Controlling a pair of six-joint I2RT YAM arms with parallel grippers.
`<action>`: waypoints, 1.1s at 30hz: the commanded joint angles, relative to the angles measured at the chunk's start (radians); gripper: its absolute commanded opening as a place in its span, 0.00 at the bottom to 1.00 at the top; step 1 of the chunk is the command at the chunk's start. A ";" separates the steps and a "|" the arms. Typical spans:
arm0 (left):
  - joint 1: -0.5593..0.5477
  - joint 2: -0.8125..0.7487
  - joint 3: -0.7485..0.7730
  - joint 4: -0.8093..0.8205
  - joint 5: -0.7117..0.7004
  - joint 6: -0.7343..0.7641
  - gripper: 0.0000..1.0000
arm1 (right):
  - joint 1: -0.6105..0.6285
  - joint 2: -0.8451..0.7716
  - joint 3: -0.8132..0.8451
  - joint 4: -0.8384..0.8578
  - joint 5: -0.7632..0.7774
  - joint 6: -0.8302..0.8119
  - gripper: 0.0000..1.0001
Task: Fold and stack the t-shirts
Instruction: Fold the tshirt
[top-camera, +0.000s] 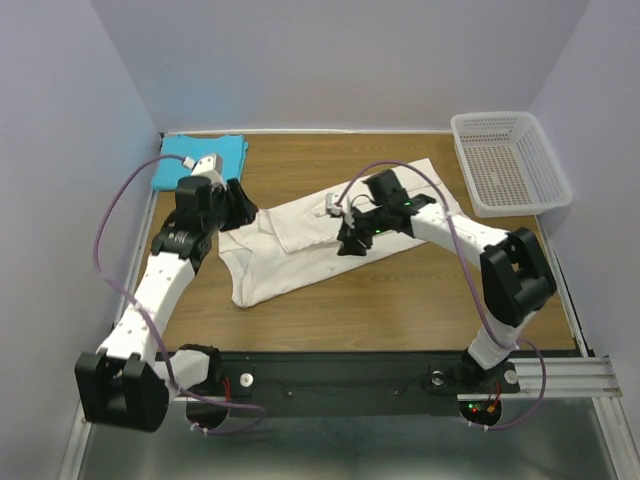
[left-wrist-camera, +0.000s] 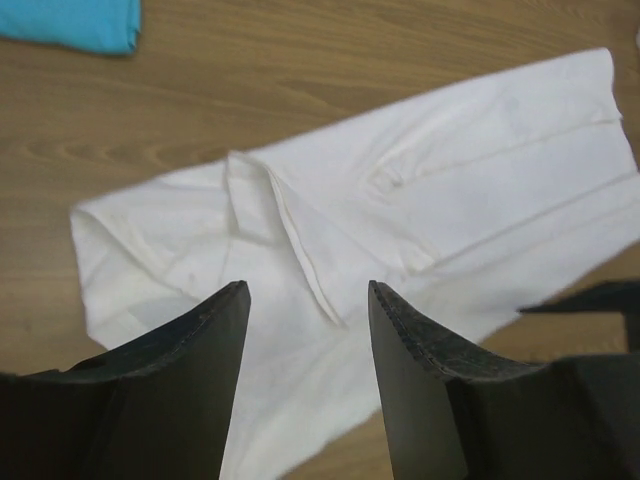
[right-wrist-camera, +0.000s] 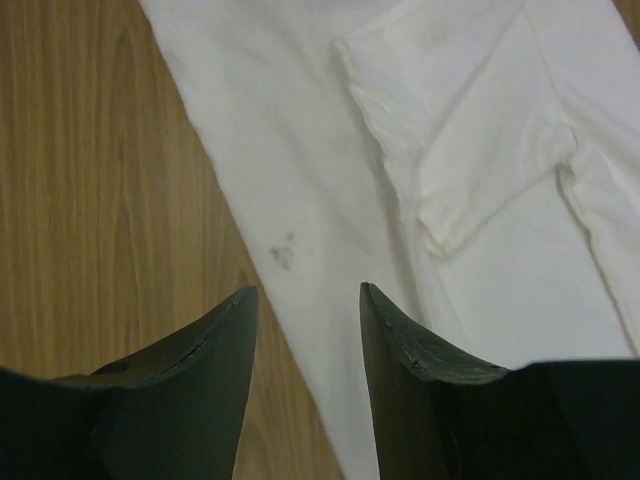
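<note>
Item: white shirt (top-camera: 285, 262), partly folded, lying rumpled and slantwise across the middle of the worktop (top-camera: 400, 300). The blue shirt (top-camera: 205, 155) is at the far left corner.
Left pincer (left-wrist-camera: 308, 290) and right pincer (right-wrist-camera: 305, 292): both open and empty, over the white cloth.
Risk: a grab at the loose sleeve flap (possibly doubled under) takes one layer only and drags the fold askew.

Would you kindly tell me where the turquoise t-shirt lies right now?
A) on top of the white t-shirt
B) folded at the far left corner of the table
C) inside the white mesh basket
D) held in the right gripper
B: the turquoise t-shirt lies folded on the far left corner of the table, apart from the white t-shirt and across the table from the basket.
</note>
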 joint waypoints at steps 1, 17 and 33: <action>0.004 -0.183 -0.251 0.026 0.149 -0.195 0.61 | 0.125 0.086 0.122 0.071 0.218 -0.101 0.51; 0.005 -0.349 -0.503 -0.021 0.153 -0.409 0.48 | 0.394 0.387 0.377 0.148 0.575 -0.089 0.54; 0.005 -0.331 -0.498 -0.024 0.155 -0.400 0.46 | 0.391 0.455 0.475 0.182 0.701 0.032 0.19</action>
